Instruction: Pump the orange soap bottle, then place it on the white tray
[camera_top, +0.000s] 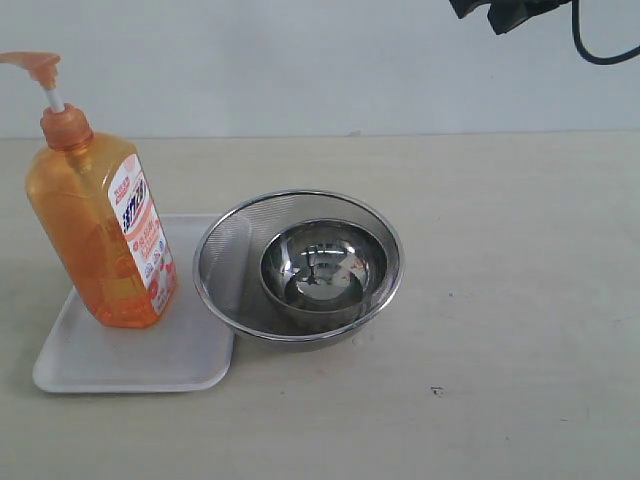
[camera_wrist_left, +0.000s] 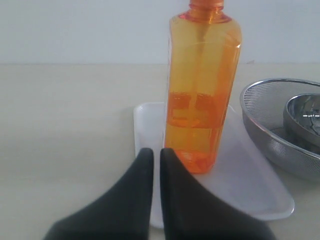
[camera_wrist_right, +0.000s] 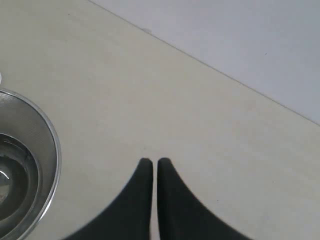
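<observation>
Orange soap bottle (camera_top: 100, 240) stands upright on the white tray (camera_top: 130, 365). A steel strainer (camera_top: 225, 270) with a bowl (camera_top: 325, 270) inside sits just beside it, its rim over the tray's edge. Left gripper (camera_wrist_left: 156, 152) pinched together, empty, well above the table, facing the bottle. Right gripper (camera_wrist_right: 154, 162) likewise closed on nothing, over bare table (camera_wrist_right: 200, 115) beside the strainer.
</observation>
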